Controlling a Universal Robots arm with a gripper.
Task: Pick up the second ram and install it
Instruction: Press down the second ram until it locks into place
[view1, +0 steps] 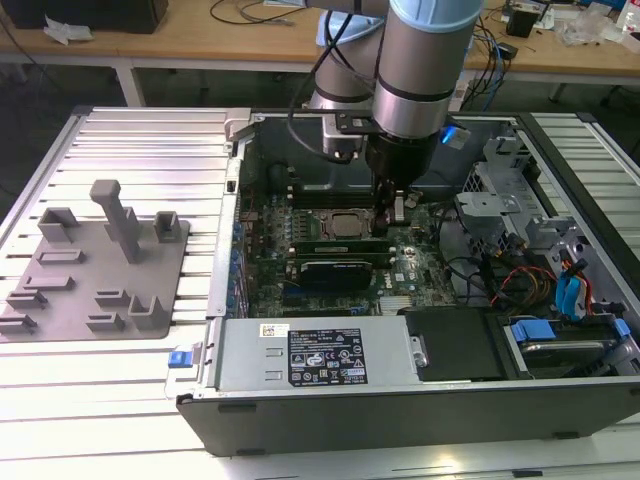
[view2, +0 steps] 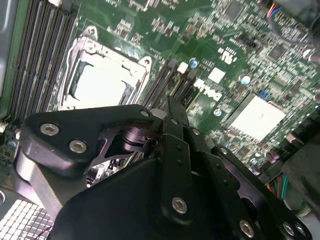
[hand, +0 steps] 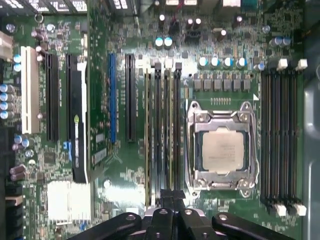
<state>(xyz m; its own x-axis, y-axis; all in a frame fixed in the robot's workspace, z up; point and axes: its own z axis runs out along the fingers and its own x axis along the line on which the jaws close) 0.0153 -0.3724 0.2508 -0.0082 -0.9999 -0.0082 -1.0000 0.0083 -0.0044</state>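
The second ram (hand: 172, 125) stands on edge in the bank of memory slots just beside the CPU socket (hand: 222, 150), in a slot close to the socket. From above you see only its thin greenish-yellow top edge, which suggests it is already in its slot and not being carried. Your gripper (hand: 172, 200) sits over one end of that stick. Its fingers (hand: 163, 204) are clenched with no gap between them, a posture that suits bearing down on the edge to seat it. Whether they nip the board or only rest on it, you cannot tell. A matching stick (hand: 148, 125) stands in the outermost slot of the same bank, farther from the socket, with dark slots between the two. On the socket's opposite side a second bank of slots (hand: 282, 135) looks unfilled. Beyond the memory, well apart from the socket, the black expansion card (hand: 79, 125) stands in its own long slot. In the exterior view the arm reaches straight down into the open computer case (view1: 230, 360), the gripper (view1: 390, 215) just beside the socket (view1: 345, 225).
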